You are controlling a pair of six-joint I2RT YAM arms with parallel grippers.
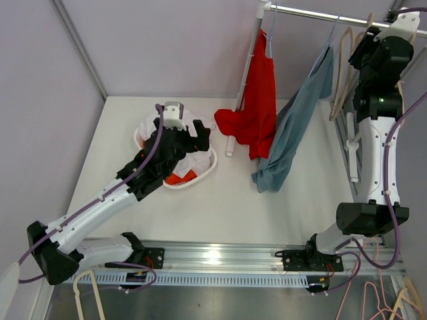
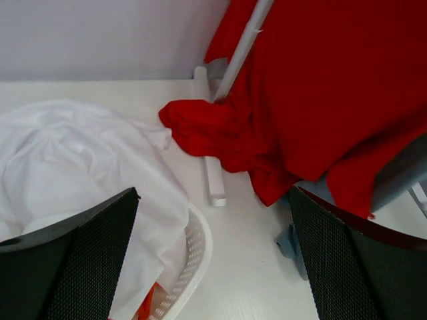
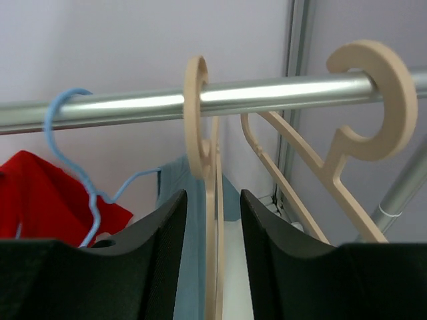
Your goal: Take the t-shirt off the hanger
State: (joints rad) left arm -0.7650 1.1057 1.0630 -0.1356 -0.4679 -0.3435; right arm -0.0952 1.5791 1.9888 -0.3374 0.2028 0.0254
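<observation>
Slate-blue cotton t-shirt (image 1: 293,133) hangs lopsided from the metal rail (image 1: 313,13) in the top view, beside a red t-shirt (image 1: 261,93). In your left wrist view, the left gripper (image 2: 213,267) is spread wide above the white mesh basket (image 2: 199,250). In the right wrist view, the right gripper (image 3: 213,207) narrowly straddles a beige plastic hanger (image 3: 198,120), seemingly without touching it. You're at the reach step. Next, close the right gripper on the beige hanger.

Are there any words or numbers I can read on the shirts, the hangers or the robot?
None. No readable words, numbers or logos show on the red t-shirt, the blue t-shirt, the beige hangers, the basket, the left arm or the right arm.
</observation>
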